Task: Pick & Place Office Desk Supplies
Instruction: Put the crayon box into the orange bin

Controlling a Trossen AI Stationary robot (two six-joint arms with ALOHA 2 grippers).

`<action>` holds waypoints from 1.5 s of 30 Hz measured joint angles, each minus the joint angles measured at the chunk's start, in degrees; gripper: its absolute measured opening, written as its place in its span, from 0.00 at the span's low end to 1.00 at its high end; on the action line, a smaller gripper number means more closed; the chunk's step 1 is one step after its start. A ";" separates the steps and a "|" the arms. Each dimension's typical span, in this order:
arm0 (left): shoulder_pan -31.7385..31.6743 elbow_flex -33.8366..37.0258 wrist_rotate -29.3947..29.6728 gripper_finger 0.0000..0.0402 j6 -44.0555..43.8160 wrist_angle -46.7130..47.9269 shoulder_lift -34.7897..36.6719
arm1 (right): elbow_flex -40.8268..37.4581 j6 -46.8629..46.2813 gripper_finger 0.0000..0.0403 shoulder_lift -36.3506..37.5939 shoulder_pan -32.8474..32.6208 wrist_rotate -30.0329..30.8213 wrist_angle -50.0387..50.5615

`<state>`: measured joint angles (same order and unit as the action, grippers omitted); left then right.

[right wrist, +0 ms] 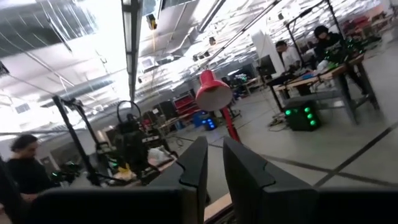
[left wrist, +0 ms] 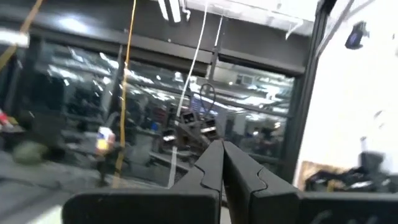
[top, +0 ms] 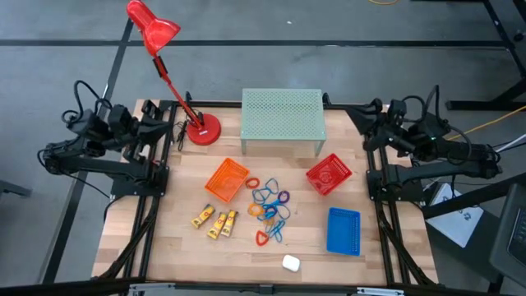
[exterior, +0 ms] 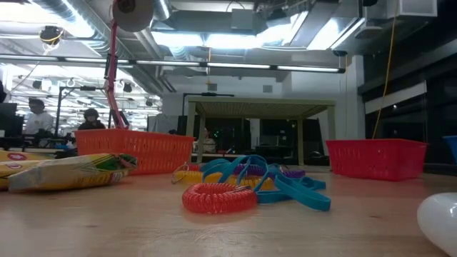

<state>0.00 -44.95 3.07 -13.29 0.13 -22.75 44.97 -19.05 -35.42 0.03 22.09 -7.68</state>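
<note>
My left gripper is parked at the table's left rear corner, fingers pressed together, holding nothing. My right gripper is parked at the right rear corner, a narrow gap between its fingers, also empty.

Largest supplies first: the blue basket lies front right, the red basket behind it, the orange basket left of centre. Three yellow tubes lie side by side just in front of the orange basket. The coloured loops are heaped between the baskets.
</note>
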 joint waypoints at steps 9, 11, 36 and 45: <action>-0.16 0.00 21.19 0.02 -1.26 -2.43 -1.86 | 0.00 -2.93 0.14 -0.15 0.00 0.62 -0.04; -0.16 0.00 23.72 0.02 -3.05 -3.27 -2.92 | 0.00 -2.84 0.14 -0.15 -0.02 0.61 -0.06; 17.43 -18.05 2.09 0.33 -38.45 59.45 -31.47 | 0.00 3.69 0.14 -0.13 0.02 3.01 1.21; 30.86 -17.90 4.22 0.45 -47.03 63.35 -46.15 | 0.00 3.66 0.14 -0.13 0.02 3.00 4.15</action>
<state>30.86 -62.85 7.29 -60.32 63.48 -68.90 44.97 -15.39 -35.55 0.05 25.09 -3.53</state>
